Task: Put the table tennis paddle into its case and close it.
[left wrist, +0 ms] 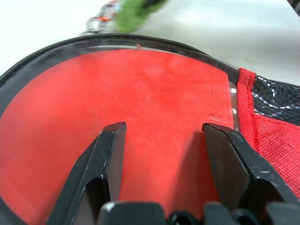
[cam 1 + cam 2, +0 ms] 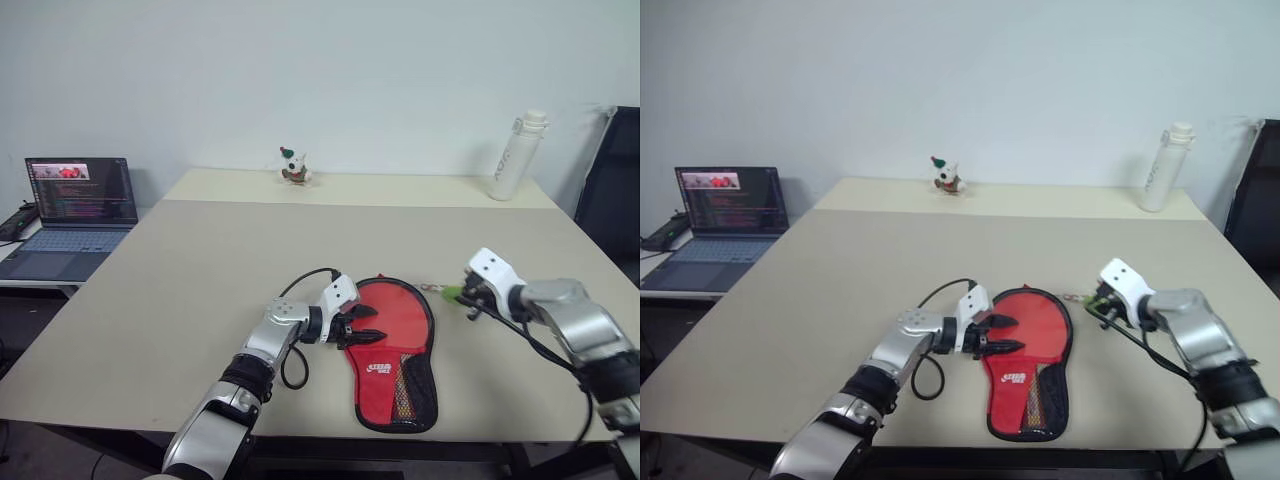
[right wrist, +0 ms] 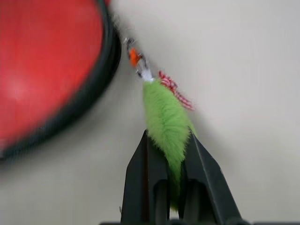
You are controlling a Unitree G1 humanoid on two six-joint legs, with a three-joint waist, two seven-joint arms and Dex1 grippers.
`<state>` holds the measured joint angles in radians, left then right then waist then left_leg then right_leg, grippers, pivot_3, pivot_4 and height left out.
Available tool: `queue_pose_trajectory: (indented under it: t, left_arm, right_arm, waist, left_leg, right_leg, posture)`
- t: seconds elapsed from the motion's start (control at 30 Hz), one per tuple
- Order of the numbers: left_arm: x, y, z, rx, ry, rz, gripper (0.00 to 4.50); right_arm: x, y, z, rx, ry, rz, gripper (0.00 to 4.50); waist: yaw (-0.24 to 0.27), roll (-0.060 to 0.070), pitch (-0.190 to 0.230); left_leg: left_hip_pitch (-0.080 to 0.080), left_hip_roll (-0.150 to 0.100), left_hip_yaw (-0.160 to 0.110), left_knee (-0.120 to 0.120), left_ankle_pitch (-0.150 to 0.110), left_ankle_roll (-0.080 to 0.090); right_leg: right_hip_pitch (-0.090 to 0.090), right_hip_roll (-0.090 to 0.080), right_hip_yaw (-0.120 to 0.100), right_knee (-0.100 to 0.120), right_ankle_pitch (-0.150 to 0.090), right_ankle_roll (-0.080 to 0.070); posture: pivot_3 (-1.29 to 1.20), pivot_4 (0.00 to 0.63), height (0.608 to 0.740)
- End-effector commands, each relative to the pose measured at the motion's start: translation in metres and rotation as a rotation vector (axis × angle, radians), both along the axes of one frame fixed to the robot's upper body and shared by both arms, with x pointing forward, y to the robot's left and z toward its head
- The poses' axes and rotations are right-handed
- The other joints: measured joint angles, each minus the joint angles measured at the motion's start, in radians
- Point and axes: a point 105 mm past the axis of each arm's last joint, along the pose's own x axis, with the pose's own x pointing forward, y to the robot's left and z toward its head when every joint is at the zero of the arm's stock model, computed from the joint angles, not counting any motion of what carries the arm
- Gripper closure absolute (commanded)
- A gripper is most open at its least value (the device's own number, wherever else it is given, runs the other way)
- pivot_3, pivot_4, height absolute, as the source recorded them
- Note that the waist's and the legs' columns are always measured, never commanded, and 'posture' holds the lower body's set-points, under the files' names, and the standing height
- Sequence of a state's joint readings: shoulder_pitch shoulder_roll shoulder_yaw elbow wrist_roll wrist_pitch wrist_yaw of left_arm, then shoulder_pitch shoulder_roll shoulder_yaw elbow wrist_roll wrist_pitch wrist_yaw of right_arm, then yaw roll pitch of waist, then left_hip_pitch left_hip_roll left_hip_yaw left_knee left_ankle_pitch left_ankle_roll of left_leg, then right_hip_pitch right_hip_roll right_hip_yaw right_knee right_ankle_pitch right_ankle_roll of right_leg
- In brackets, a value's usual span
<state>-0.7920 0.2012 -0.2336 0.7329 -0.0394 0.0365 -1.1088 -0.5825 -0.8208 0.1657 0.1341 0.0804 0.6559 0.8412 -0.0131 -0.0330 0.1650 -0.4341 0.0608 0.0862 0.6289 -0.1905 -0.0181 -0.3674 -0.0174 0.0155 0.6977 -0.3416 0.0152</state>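
The right tool (image 3: 169, 154), pinched shut on the green charm (image 3: 165, 117) just off the case's (image 2: 395, 345) round far end, lies to that end's right, while the left tool (image 2: 362, 327) rests half open on the red face, the case's long axis running toward the tabletop's (image 2: 200, 270) near edge.

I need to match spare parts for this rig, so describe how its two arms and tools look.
Both arms are silver-grey metal with black joint bands. The left arm has a looping black cable at the wrist, and the right arm carries a thin black cable along it. Each wrist ends in a white block housing. The left tool and right tool each have two black, tapering, wedge-shaped fingers.
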Motion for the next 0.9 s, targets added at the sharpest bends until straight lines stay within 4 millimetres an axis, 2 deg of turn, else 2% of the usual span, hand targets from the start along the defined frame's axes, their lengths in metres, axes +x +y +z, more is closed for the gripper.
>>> queue_pose_trajectory:
  t: [0.03, 0.17, 0.37, 0.5, 0.77, 0.9]
  left_arm:
    - [-0.007, 0.004, -0.032, 0.090, 0.098, -0.003, 1.66]
    - [-0.003, -0.004, -0.024, 0.067, 0.078, -0.009, 1.66]
    - [0.001, -0.011, -0.021, 0.069, 0.061, -0.017, 1.66]
    - [0.002, -0.013, -0.021, 0.076, 0.055, -0.019, 1.66]
    - [0.003, -0.012, -0.023, 0.091, 0.049, -0.018, 1.66]
    - [0.004, -0.011, -0.023, 0.092, 0.045, -0.011, 1.66]
  right_arm:
    - [-0.025, -0.006, 0.018, -0.005, 0.014, 0.058, 4.48]
    - [-0.084, 0.011, 0.009, 0.009, 0.181, 0.245, 4.48]
    - [-0.137, 0.041, 0.001, 0.065, 0.301, 0.388, 4.48]
    - [-0.165, 0.049, -0.011, 0.068, 0.378, 0.440, 4.48]
    - [-0.217, 0.049, -0.023, 0.069, 0.556, 0.575, 4.48]
    - [-0.239, 0.064, -0.024, 0.122, 0.601, 0.655, 4.48]
  waist:
    - [0.006, 0.002, -0.001]
    - [0.015, 0.004, -0.003]
    - [0.014, 0.004, -0.003]
    - [0.015, 0.004, -0.003]
    - [0.018, 0.004, -0.003]
    - [0.015, 0.004, -0.004]
  left_leg:
    - [0.000, 0.000, 0.000, 0.000, 0.000, 0.000]
    - [0.001, -0.001, -0.002, 0.000, -0.001, 0.001]
    - [0.005, -0.001, -0.005, 0.001, -0.001, 0.001]
    - [0.006, -0.002, -0.008, 0.001, -0.002, 0.003]
    - [0.004, -0.003, -0.013, 0.000, -0.003, 0.005]
    - [0.004, -0.003, -0.015, 0.001, -0.003, 0.005]
  right_leg:
    - [0.000, 0.000, 0.000, 0.000, 0.000, 0.000]
    - [0.002, 0.002, -0.001, -0.001, 0.000, 0.001]
    - [0.010, 0.004, -0.003, -0.003, -0.002, 0.006]
    - [0.014, 0.003, -0.006, -0.007, -0.002, 0.007]
    - [0.018, 0.003, -0.011, -0.014, -0.002, 0.007]
    - [0.020, 0.003, -0.014, -0.016, -0.002, 0.008]
  posture:
    - [0.00, 0.150, 0.740]
    - [0.00, 0.150, 0.740]
    - [0.00, 0.150, 0.740]
    - [0.00, 0.150, 0.740]
    - [0.00, 0.150, 0.740]
    - [0.00, 0.150, 0.740]
